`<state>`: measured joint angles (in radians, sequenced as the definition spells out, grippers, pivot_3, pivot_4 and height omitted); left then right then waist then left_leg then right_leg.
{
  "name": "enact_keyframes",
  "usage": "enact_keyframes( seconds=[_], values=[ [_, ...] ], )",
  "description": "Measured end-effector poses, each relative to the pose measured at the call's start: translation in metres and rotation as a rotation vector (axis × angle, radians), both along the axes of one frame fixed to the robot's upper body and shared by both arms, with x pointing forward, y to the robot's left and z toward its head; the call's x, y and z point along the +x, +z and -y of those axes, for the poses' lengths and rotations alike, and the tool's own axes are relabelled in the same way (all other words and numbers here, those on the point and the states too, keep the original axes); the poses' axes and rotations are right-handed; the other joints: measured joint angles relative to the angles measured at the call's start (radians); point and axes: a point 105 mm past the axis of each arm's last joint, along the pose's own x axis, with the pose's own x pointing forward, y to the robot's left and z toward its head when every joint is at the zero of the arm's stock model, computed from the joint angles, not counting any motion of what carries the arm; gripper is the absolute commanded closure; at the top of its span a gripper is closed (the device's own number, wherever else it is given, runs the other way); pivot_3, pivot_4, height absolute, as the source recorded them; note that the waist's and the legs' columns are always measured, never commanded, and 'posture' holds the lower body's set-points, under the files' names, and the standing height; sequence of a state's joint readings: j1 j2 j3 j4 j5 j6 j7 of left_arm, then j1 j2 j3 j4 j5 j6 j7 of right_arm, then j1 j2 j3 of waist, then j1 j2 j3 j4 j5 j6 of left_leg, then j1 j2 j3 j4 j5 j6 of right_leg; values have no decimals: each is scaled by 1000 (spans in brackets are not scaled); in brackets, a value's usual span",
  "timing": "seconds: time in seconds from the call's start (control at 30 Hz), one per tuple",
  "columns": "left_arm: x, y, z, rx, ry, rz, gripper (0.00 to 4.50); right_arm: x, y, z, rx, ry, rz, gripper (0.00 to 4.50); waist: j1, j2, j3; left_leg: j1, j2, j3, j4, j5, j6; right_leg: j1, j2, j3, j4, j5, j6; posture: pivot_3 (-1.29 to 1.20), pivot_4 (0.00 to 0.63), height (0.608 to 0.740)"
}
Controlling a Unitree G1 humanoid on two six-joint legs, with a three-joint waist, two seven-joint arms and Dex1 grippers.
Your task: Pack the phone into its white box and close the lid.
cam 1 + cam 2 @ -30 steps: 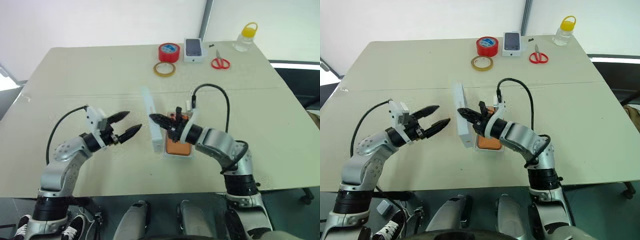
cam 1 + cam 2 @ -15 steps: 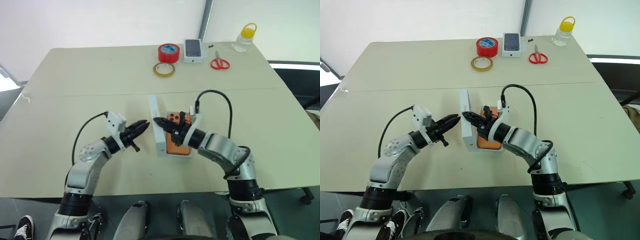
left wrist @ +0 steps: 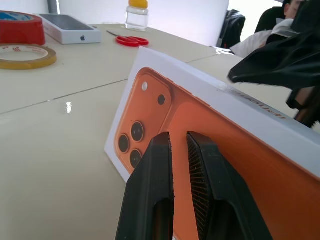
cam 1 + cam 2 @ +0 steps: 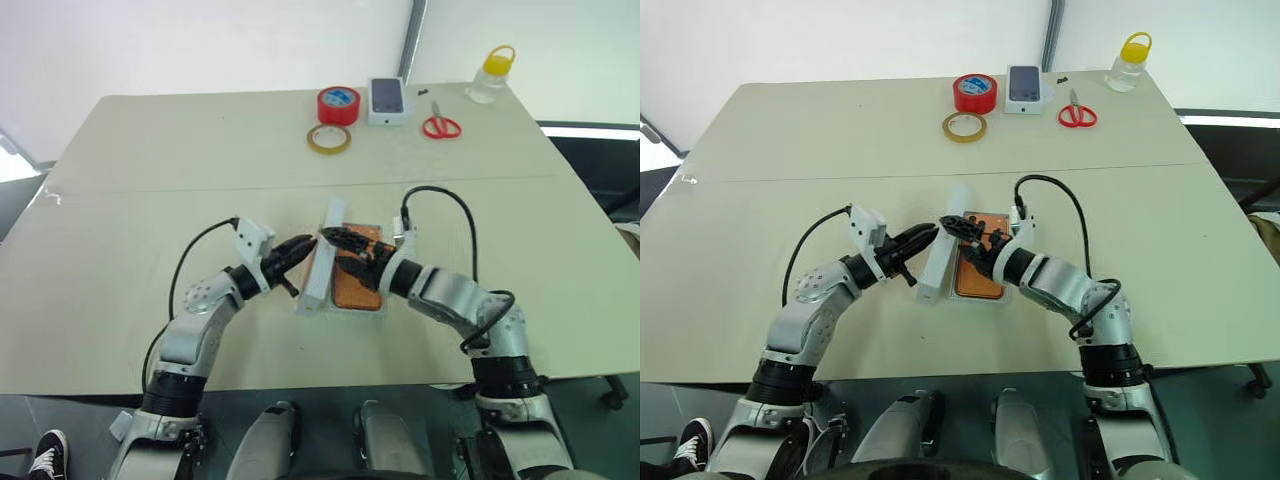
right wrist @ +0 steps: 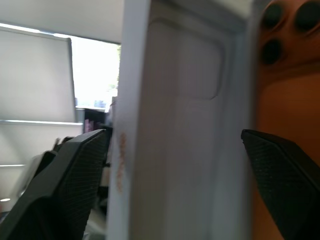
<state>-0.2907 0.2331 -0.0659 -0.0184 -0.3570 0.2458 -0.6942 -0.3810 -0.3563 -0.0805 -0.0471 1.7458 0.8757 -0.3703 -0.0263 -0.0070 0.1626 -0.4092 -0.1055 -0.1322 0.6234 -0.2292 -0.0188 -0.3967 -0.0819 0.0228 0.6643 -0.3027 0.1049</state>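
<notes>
Near the front middle of the table (image 4: 150, 200) the phone (image 4: 358, 282) already lies face down in the tray of the white box (image 4: 352, 308), its orange back and lens cluster up, so we judge the packing half done and only the closing left. Over the tray's left edge the lid (image 4: 320, 262) stands tilted on its long side, leaning towards the phone — it is caught between our two arms, which explains why it neither falls flat nor sits square. Our left gripper (image 4: 296, 252) has its fingers (image 3: 165, 165) drawn nearly together, holding nothing; its tips lie against the lid's printed orange outer face, as the left wrist view shows, and we read that as a closed point for nudging the lid over rather than a grasp. Our right gripper (image 4: 352, 252) reaches in from the other side above the phone with its fingers (image 5: 75, 165) spread wide, straddling the lid's upper edge without clamping it — a loose guide, in our judgement, so the lid can swing down freely. At the far edge sit the red tape roll (image 4: 338, 103), the tan tape ring (image 4: 329, 138), the small printed box (image 4: 389, 100), the scissors (image 4: 440, 122) and the yellow-capped bottle (image 4: 490, 74), well apart from the work.
</notes>
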Motion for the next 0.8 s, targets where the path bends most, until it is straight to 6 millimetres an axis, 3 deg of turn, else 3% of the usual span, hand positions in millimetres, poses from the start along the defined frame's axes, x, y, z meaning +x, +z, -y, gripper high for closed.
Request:
enact_keyframes(
  seconds=[0.1, 0.27, 0.37, 0.47, 0.6, 0.8],
  values=[
    [1, -3, 1, -3, 1, -13, 3917, 4, 7, 34, -85, -63, 68, 41, 10, 0, 0, 0, 0, 0, 0, 0, 0, 0, 0, 0, 0, 0, 0, 0, 150, 740],
    [3, -5, 20, -13, -36, -19, 3917, 10, 12, 72, -289, -130, 177, 41, 13, -1, 0, 0, 0, 1, 1, 0, 1, 1, 0, -1, 0, 0, 0, 0, 150, 740],
    [6, -8, 29, -30, -45, -34, 3917, 13, 11, 91, -453, -176, 255, 902, 13, -1, 1, 0, 0, 1, 1, -1, 1, 0, 0, -1, 0, 0, 1, 0, 150, 740],
    [6, -4, 37, -28, -64, -16, 3917, 12, 0, 96, -695, -146, 352, 2447, 12, -1, 1, 0, 0, 1, 1, -1, 1, 0, 0, -1, 0, 0, 1, 0, 150, 740],
    [7, -5, 32, -12, -58, -11, 3917, 9, -5, 87, -938, -57, 533, 4446, 12, -1, 1, 0, 0, 1, 1, -1, 1, 0, 1, -1, 0, 0, 1, 0, 150, 740],
    [7, -2, 2, 41, 8, 10, 3917, 2, -5, 70, -1054, 56, 720, 4446, 14, -2, 1, 0, 0, 0, 2, -1, 0, 1, 0, -1, 0, 0, 1, 0, 150, 740]
  ],
)
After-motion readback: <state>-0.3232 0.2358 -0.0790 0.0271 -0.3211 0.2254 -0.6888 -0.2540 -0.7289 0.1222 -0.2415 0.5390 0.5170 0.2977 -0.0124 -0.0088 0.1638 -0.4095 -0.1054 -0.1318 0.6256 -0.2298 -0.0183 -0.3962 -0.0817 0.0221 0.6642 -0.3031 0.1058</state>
